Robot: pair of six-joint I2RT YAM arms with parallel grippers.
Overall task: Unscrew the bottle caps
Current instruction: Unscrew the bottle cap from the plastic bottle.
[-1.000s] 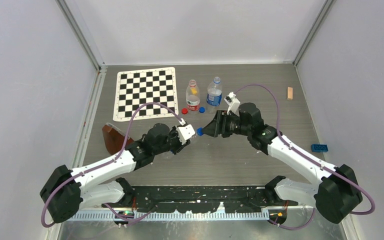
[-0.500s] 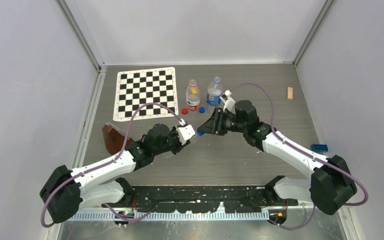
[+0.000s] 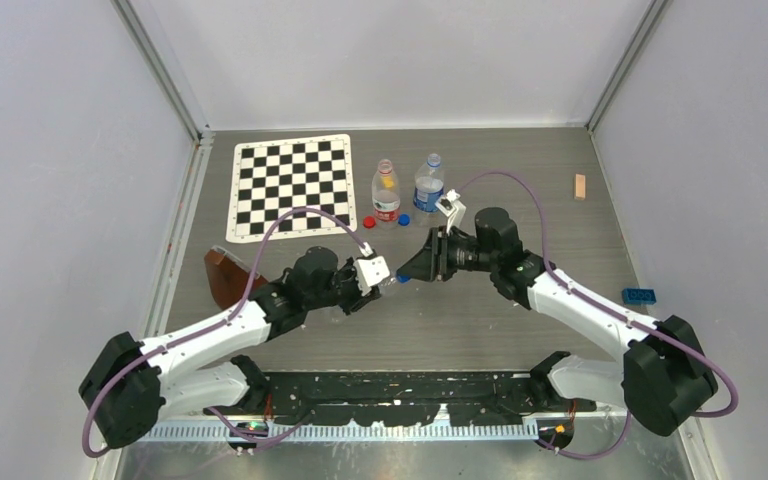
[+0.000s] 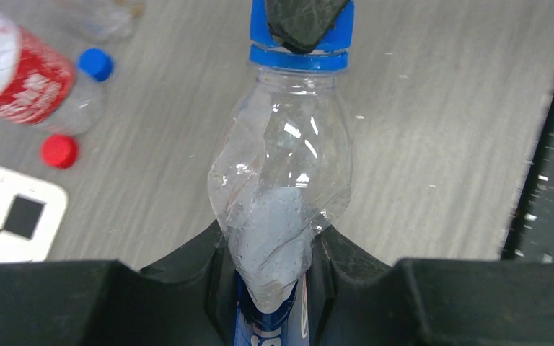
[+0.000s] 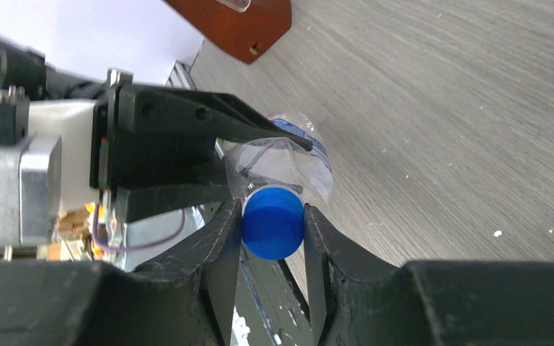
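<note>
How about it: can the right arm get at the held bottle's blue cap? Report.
Probably yes: the right gripper is shut on the blue cap; the left gripper holds the bottle.

Two bottles (image 3: 386, 192) (image 3: 428, 186) stand right of the chessboard (image 3: 290, 186), loose caps (image 3: 369, 222) (image 3: 403, 219) before them; nearer, a third bottle (image 4: 281, 180) has its cap (image 5: 273, 225) in the right gripper (image 5: 273, 211).

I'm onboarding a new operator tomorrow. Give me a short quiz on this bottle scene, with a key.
1. True or false: the right tool is closed on the blue round plastic cap of the held clear plastic bottle.
2. How many loose caps lie on the grey table? A one, B two, C four.
3. Which tool squeezes that bottle's body?
Key: 1 true. 2 B: one red round plastic cap, one loose blue cap. 3 The left tool.
</note>
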